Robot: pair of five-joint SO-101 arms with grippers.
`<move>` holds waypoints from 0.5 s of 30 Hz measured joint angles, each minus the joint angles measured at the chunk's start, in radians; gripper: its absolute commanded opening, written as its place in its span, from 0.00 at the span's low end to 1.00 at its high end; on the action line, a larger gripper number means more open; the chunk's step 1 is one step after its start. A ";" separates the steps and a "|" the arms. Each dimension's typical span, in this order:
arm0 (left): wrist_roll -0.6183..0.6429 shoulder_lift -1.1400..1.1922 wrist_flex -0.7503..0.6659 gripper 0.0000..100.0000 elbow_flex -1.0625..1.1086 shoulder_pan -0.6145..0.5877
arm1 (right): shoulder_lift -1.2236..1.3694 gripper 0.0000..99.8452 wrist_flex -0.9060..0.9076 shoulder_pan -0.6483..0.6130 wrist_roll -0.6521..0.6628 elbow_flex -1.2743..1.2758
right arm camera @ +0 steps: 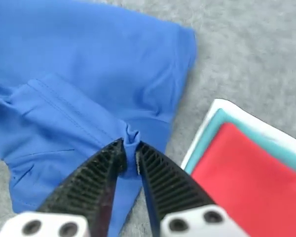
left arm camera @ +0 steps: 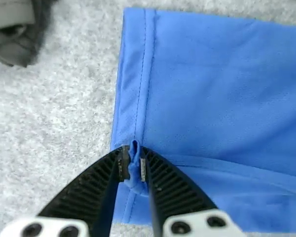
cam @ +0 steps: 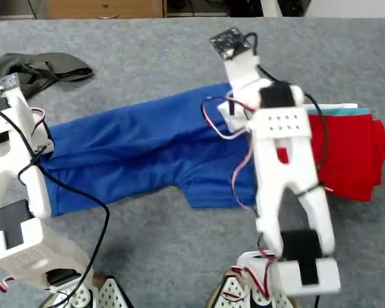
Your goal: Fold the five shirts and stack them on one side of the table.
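Observation:
A blue shirt (cam: 147,151) lies spread across the middle of the grey table. At the shirt's left hem edge, my left gripper (left arm camera: 133,165) is shut on a pinch of blue shirt (left arm camera: 212,98) fabric; the left arm (cam: 16,167) stands at the table's left. My right gripper (right arm camera: 129,148) is shut on a fold of the blue shirt (right arm camera: 89,74) near its right end; the right arm (cam: 279,141) hangs over that end. A stack of folded shirts, red (cam: 346,157) on top with teal and white beneath, sits at the right.
A dark olive shirt (cam: 42,67) lies crumpled at the back left. The stack of shirts (right arm camera: 246,168) lies close to the right gripper. Bare grey felt (cam: 147,237) lies in front of the blue shirt. Wooden furniture runs along the far edge.

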 measured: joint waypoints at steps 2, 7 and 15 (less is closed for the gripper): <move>-0.021 0.000 0.006 0.02 0.000 0.014 | -0.044 0.00 -0.011 0.011 0.000 0.046; -0.035 -0.043 0.005 0.02 0.029 0.025 | -0.097 0.00 -0.017 0.011 0.005 0.138; -0.087 -0.158 -0.097 0.02 0.238 0.025 | -0.129 0.00 -0.069 0.015 0.023 0.253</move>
